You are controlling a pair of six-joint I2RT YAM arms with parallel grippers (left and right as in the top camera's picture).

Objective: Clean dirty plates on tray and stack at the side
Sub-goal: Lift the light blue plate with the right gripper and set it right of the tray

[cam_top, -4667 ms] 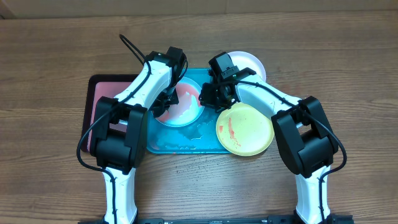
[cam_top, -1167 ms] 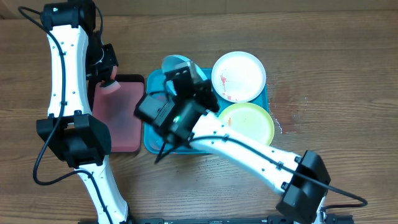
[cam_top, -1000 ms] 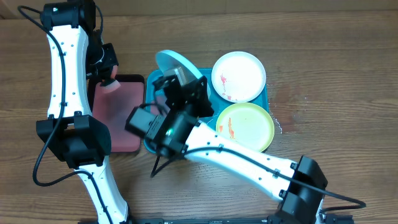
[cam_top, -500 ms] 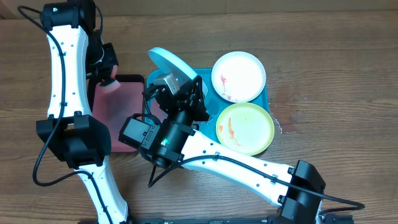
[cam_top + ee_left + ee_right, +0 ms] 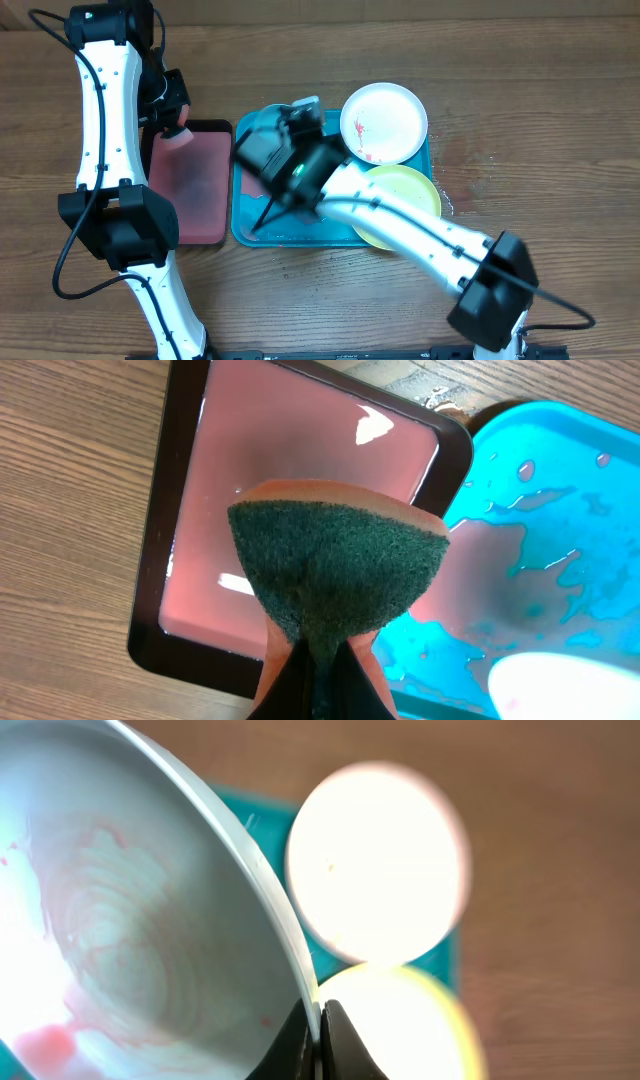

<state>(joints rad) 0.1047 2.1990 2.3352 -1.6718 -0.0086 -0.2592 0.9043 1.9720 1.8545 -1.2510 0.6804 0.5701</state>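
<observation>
Pink tray [image 5: 195, 190] lies under the left gripper [image 5: 318, 680] pinching a green-faced sponge [image 5: 335, 575]. The right arm [image 5: 400, 215] hides part of the yellow-green plate [image 5: 418, 185]. Over the teal tray [image 5: 300, 225] mid-bench, the right gripper [image 5: 318, 1040] nips the tilted, red-smeared light blue plate [image 5: 150, 920].

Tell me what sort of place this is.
Probably a robot test bench staged for dishwashing, not a real kitchen: a wooden table, a wet teal tray of red-smeared plates, and a scouring sponge pinched in the left hand.
</observation>
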